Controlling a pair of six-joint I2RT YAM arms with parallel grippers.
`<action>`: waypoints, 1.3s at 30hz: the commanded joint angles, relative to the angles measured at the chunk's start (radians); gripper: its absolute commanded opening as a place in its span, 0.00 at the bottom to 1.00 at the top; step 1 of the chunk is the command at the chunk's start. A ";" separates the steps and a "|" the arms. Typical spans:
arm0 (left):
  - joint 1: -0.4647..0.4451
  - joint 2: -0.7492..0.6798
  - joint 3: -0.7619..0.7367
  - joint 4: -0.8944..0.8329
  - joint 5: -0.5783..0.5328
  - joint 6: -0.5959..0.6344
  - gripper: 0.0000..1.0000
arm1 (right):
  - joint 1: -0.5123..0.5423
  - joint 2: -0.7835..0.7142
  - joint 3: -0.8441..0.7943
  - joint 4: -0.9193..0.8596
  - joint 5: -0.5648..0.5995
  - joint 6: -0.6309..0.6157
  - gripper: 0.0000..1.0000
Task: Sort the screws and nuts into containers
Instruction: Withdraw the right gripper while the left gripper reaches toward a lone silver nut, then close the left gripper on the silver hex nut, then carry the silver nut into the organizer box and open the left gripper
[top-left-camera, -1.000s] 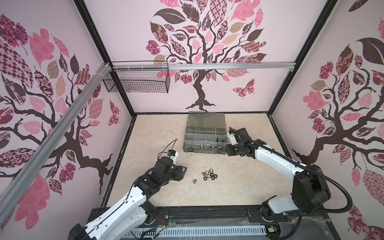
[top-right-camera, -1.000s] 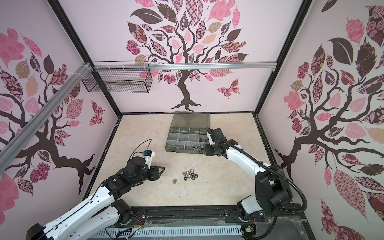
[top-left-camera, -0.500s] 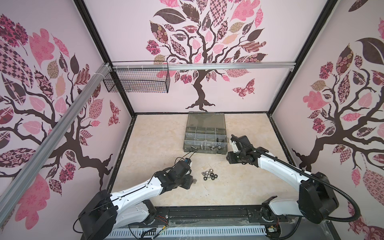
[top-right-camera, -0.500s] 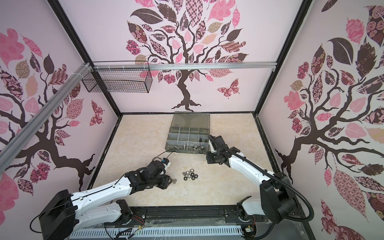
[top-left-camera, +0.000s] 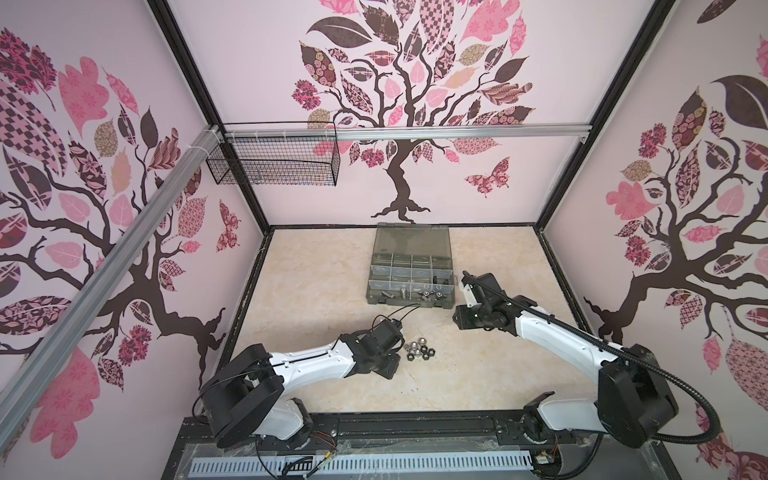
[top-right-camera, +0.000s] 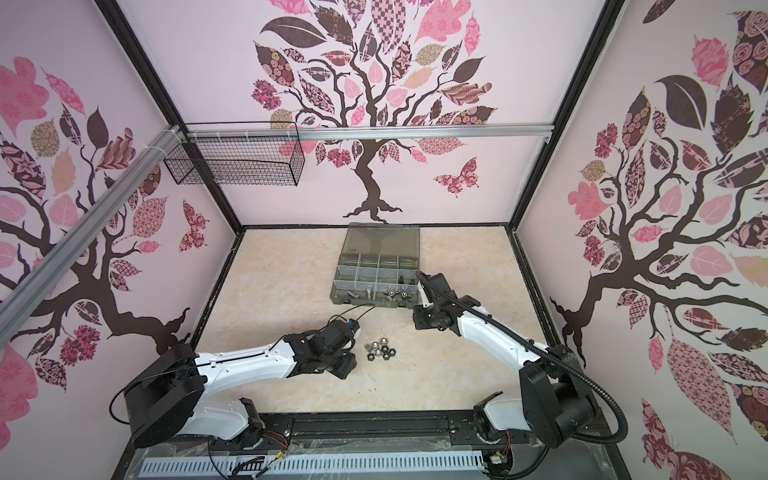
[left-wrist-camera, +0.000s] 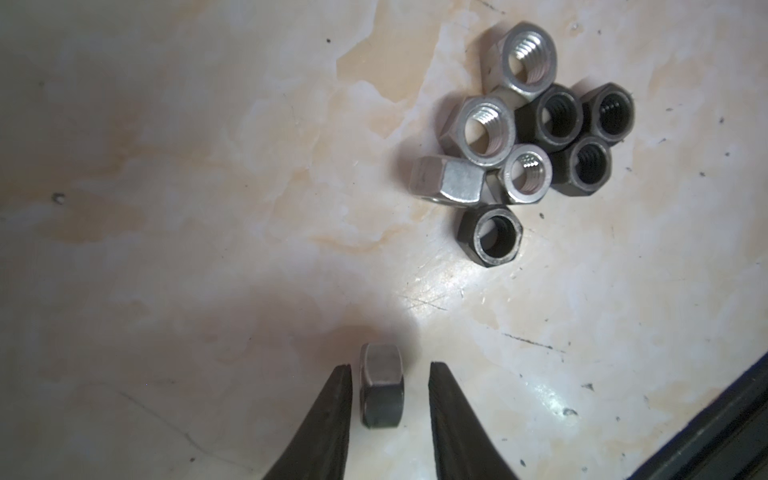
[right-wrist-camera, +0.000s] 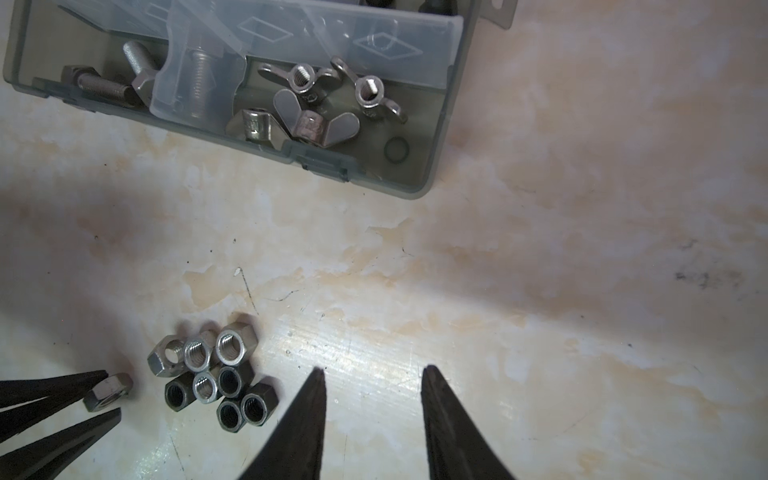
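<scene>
We are holding our left fingers (left-wrist-camera: 337, 399) low over the tabletop (left-wrist-camera: 187, 158), slightly parted, with a lone nut (left-wrist-camera: 381, 386) sitting between the tips. The nut is lying on the tabletop, showing its flat sides rather than its hole. One finger is standing just beside it, almost touching. A sliver of bare tabletop is showing between the nut and the other finger. These fingers are straddling the nut without gripping it.

Near the lone nut, but apart from it, a pile (left-wrist-camera: 536, 137) of silver and black hex nuts is lying in a tight cluster, each one touching a neighbour. In both top views the pile (top-left-camera: 419, 352) (top-right-camera: 380, 351) is sitting mid-tabletop, just beside the left fingers.

We are holding our right fingers (right-wrist-camera: 438, 399) wider apart, with nothing between them but bare tabletop. In a top view they are hanging just in front of the near right corner of the case (top-left-camera: 409, 306), well apart from the pile.

The case is lying open. In its near row, silver wing nuts (right-wrist-camera: 311, 124) are lying together in the end compartment (right-wrist-camera: 415, 137). Silver screws (right-wrist-camera: 104, 89) are lying in the next compartment (right-wrist-camera: 45, 54), past a translucent divider.
</scene>
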 joint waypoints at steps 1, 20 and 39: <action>-0.005 0.024 0.041 0.026 0.005 0.019 0.27 | 0.003 -0.048 -0.004 -0.010 0.006 0.010 0.41; 0.073 0.088 0.334 0.027 -0.005 0.119 0.10 | 0.003 -0.087 -0.003 -0.036 0.025 0.004 0.41; 0.314 0.691 1.081 -0.010 0.106 0.180 0.14 | 0.003 -0.111 0.029 -0.105 0.031 -0.004 0.40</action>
